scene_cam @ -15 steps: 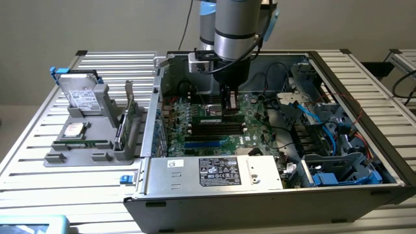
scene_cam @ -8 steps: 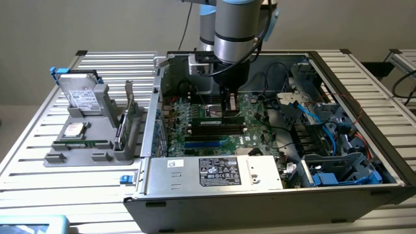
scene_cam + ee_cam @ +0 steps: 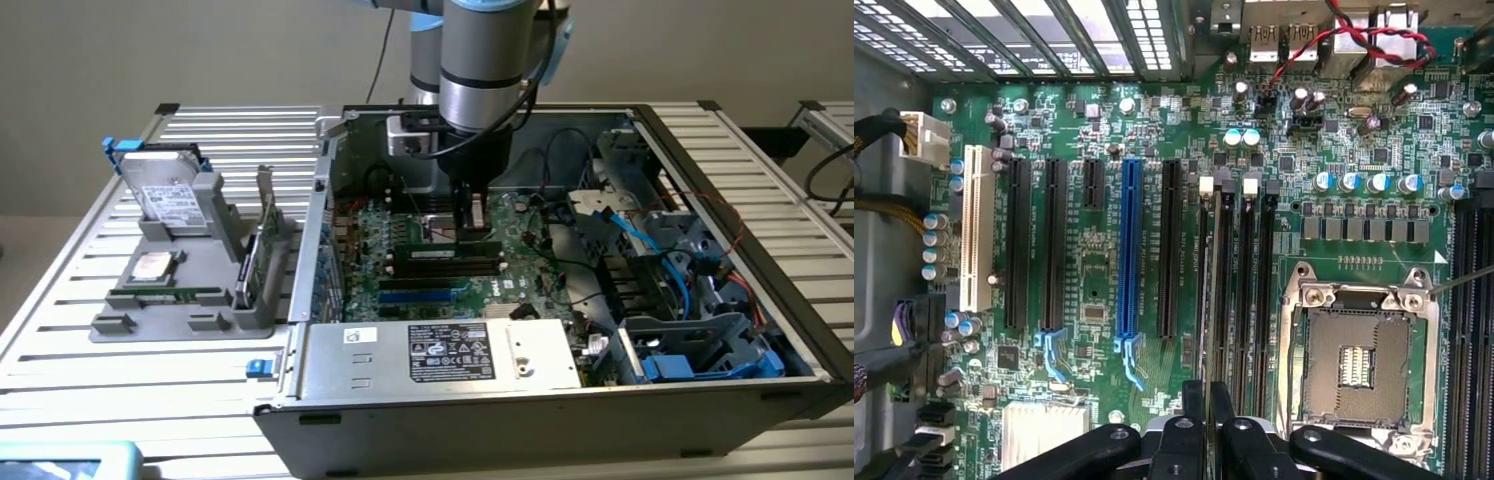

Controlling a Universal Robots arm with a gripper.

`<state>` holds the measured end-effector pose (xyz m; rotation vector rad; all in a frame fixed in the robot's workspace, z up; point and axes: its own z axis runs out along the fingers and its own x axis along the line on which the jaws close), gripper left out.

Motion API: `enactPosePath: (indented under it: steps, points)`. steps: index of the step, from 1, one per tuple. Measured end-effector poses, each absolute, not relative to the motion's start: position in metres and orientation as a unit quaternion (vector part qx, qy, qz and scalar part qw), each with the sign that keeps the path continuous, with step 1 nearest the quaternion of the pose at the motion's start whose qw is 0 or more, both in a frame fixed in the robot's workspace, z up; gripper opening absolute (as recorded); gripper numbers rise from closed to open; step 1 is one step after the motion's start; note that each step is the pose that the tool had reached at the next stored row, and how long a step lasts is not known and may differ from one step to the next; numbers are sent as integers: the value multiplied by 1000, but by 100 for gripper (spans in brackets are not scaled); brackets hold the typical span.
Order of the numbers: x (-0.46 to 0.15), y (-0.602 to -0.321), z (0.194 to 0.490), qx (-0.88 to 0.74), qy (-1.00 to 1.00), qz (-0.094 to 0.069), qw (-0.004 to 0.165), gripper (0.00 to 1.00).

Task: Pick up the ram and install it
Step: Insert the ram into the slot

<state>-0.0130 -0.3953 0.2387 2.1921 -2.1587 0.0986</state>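
Claw (image 3: 1206, 388) pinches the ram (image 3: 1205, 405) edge-on over 4 memory slots (image 3: 1249, 290); exterior view shows its green side.

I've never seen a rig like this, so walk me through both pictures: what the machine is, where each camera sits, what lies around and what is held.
The machine is one robot arm with a gripper at its tip, reaching into an open computer case. One camera stands off the arm and sees the whole bench; the other sits on the wrist, looking down at the motherboard. The gripper's black fingers are closed on the ram, a thin green stick, over the memory slots. Beside the case, a grey holder carries a hard drive and an expansion card.
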Motion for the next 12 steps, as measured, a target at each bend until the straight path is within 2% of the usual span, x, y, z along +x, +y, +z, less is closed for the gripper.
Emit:
enactPosePath:
  steps: [12]
  points:
    - [-13, -395, 233, 712, -701, 32, 32, 14]
